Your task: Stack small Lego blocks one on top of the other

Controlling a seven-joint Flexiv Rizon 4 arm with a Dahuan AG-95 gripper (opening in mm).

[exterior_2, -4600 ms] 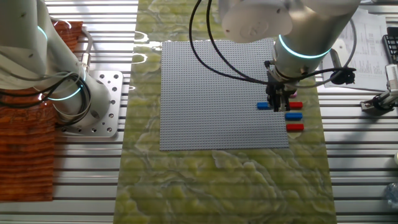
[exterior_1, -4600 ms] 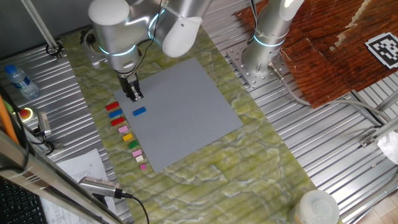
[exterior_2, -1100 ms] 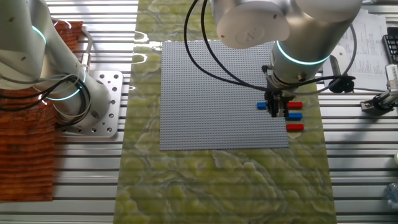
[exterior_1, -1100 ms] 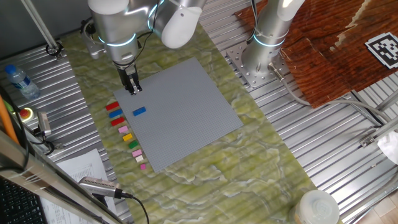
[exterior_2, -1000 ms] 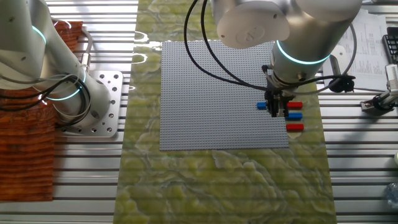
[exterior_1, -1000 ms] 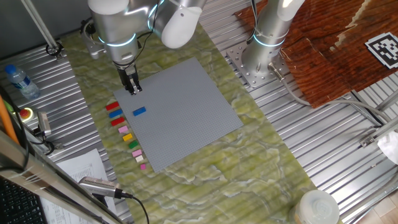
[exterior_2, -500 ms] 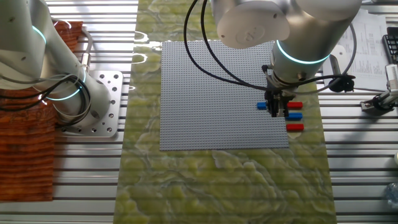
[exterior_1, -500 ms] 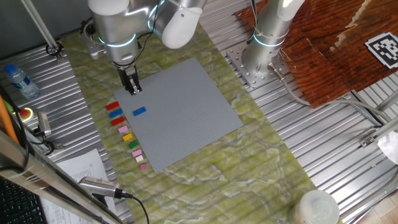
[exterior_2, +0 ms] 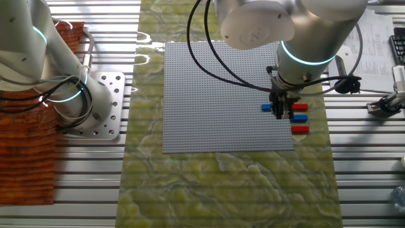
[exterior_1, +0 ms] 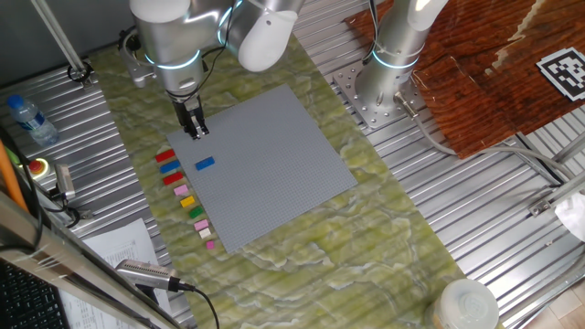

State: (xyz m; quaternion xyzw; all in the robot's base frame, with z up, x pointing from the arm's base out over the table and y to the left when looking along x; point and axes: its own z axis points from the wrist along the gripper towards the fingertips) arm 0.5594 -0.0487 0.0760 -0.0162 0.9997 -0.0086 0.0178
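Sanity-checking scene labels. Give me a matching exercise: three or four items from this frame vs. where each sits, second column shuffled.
Things:
1. lone blue brick
2. row of coloured bricks
3. gripper
4. water bottle

Places:
A. lined up on the green mat along the baseplate's edge
B. lying on the bare ribbed metal table, off the mat
C. on the grey baseplate, alone
D. raised above the baseplate's edge, near the red end of the row

Pairs: 1-C, 2-A, 3-D, 4-B
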